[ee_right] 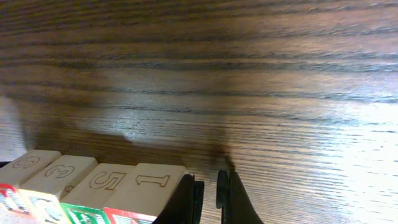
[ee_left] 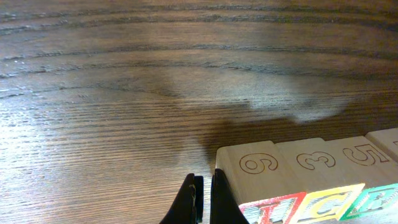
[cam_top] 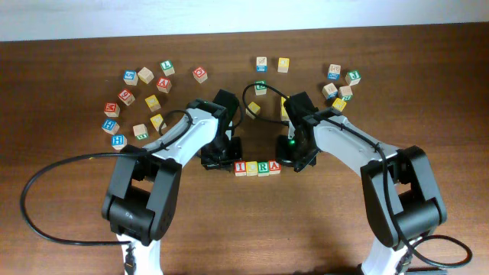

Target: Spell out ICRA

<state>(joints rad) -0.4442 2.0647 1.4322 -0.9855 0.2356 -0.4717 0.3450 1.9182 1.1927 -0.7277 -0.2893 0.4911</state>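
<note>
Four cubes stand side by side in a row near the table's middle: red I [cam_top: 241, 167], yellow C [cam_top: 252, 167], green R [cam_top: 263, 167] and red A [cam_top: 274, 166]. My left gripper [cam_top: 227, 160] is shut and empty, right beside the row's left end. In the left wrist view its tips [ee_left: 204, 182] rest against the I cube [ee_left: 255, 167], whose top shows a 6. My right gripper [cam_top: 289, 159] sits at the row's right end. In the right wrist view its tips [ee_right: 207, 178] are nearly together with nothing between them, one finger [ee_right: 186, 190] beside the A cube [ee_right: 152, 183].
Loose letter cubes lie in a cluster at the back left [cam_top: 145, 75] and another at the back right [cam_top: 336, 88]. A yellow cube [cam_top: 253, 109] and a green one [cam_top: 260, 88] sit between the arms. A black cable [cam_top: 46, 183] loops at the left.
</note>
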